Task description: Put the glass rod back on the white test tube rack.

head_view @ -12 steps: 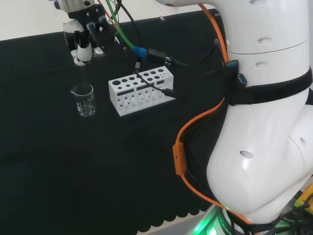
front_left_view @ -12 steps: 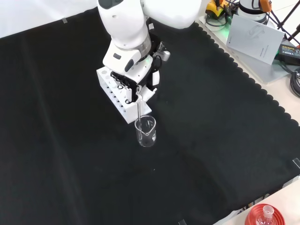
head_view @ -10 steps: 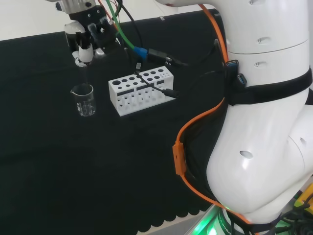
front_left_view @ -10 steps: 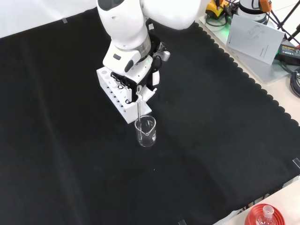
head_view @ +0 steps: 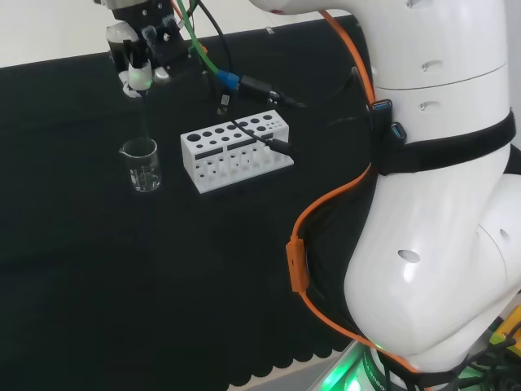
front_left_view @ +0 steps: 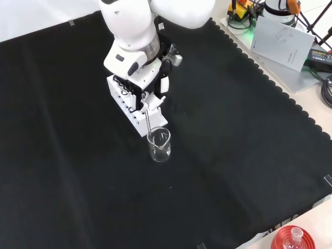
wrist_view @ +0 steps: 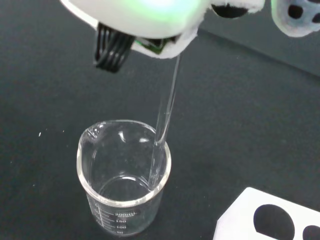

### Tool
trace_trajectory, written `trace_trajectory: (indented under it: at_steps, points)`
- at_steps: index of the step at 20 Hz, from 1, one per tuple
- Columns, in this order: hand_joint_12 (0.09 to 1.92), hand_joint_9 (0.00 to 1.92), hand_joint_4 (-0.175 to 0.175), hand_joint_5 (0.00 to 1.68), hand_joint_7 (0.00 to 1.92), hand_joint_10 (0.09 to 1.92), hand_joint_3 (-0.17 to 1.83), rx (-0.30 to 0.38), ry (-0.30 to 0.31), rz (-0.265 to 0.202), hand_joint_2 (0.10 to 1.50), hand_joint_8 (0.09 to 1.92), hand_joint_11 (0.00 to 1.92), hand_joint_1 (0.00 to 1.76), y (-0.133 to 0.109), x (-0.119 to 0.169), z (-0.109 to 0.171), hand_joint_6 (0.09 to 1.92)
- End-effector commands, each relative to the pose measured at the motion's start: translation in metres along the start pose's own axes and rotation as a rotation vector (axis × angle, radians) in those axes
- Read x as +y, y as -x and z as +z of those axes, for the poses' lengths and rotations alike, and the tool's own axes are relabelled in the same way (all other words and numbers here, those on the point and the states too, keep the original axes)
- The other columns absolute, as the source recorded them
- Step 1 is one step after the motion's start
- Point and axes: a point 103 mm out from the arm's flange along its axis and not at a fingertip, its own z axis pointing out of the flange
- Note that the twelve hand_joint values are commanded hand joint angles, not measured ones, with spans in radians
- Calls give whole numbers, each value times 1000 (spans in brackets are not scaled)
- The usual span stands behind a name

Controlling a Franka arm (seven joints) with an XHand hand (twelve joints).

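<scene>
At the head view's upper left, the black and white hand pinches the thin clear glass rod, whose lower end dips inside the small clear glass beaker, left of the white test tube rack.

Black cloth bench, white wall

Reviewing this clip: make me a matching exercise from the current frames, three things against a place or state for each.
Things:
1. glass rod
2. beaker
3. white test tube rack

States:
A. standing on the cloth, holes showing
B. held by the hand, lower end inside a vessel
C. clear, upright, with the rod's tip in it

Pairs: 1-B, 2-C, 3-A
</scene>
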Motion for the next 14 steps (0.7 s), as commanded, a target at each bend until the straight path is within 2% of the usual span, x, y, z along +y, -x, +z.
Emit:
trace_trajectory:
  at_steps: [1, 2, 4, 7, 14]
  points:
    - [789, 1906, -175, 1173, 1739, 87, 865, 12, 4, -10, 604, 264, 1567, 1200, 1, -8, 13, 935]
    - [789, 1906, -175, 1173, 1739, 87, 865, 1, -2, 9, 604, 264, 1567, 1200, 4, -11, 13, 935]
    - [789, 1906, -175, 1173, 1740, 87, 865, -6, -4, 10, 604, 264, 1567, 1200, 2, -12, 12, 935]
    - [789, 1906, -175, 1173, 1740, 87, 865, -12, 7, -5, 604, 263, 1567, 1200, -11, -12, 7, 935]
    - [789, 1906, -175, 1173, 1740, 87, 865, 4, 26, -24, 605, 262, 1567, 1200, -18, -24, -1, 935]
